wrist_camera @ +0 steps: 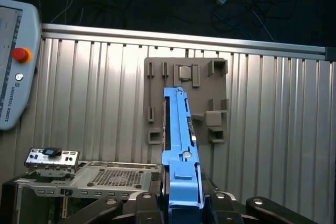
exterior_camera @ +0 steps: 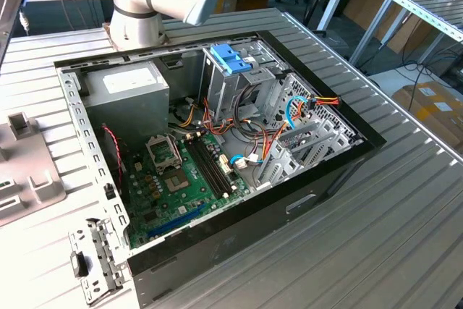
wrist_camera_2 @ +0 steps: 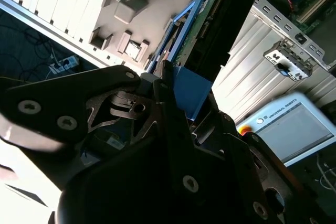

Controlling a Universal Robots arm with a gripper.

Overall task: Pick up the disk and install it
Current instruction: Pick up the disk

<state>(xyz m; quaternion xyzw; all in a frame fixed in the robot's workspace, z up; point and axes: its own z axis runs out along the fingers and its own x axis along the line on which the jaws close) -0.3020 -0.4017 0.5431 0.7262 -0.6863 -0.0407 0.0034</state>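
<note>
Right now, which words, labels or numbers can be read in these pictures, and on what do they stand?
Control tablet: a maker's name on its edge, left unquoted.
White label on the grey box: too small to read.
Green board: print too small to read.

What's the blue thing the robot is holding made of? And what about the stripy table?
The rails of the disk, held in the gripper, look like smooth moulded plastic: bright blue all over with a soft sheen. The table looks like bare metal, probably aluminium: it is silvery grey, ribbed, and catches the light.
</note>
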